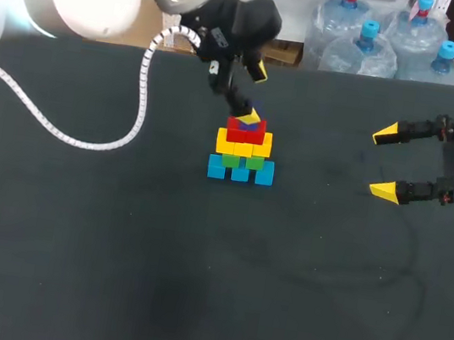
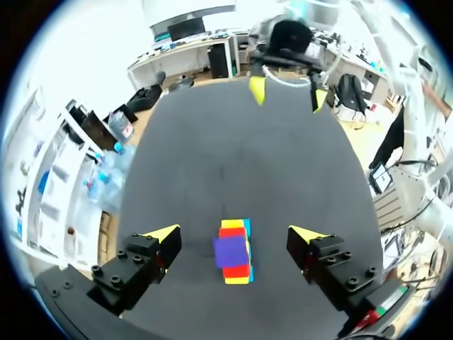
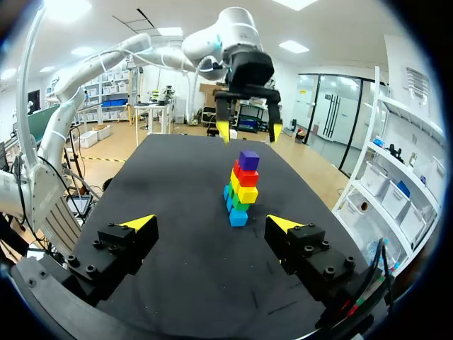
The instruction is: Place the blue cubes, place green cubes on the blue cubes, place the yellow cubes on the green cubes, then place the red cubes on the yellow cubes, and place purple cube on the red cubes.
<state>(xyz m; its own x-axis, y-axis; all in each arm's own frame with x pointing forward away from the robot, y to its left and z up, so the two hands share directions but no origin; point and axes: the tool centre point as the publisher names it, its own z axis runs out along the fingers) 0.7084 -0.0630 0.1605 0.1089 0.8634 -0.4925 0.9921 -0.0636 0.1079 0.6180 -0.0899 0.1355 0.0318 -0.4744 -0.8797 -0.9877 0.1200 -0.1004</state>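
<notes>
The small purple cube (image 3: 248,159) sits on top of a little stepped tower near the middle of the dark counter (image 1: 109,272). Under it come the red cubes (image 3: 246,177), then the yellow cubes (image 3: 246,193), the green cubes (image 3: 239,205) and, touching the counter, the row of blue cubes (image 3: 237,217). The tower narrows as it rises, and the purple cube looks turned a little against the red ones.

Directly above the tower hangs the left hand (image 3: 249,131), pointing down. Its two yellow-tipped fingers are spread wide, one to each side of the purple cube, and it has hold of nothing. From the right wrist view there is a clear gap between its tips and the cube. A white coiled cable (image 1: 142,97) loops from that arm and hangs in the air above the counter.

The right hand (image 1: 385,162) is well apart from the tower, off to the right side of the counter. It faces the tower, fingers wide apart and empty.
</notes>
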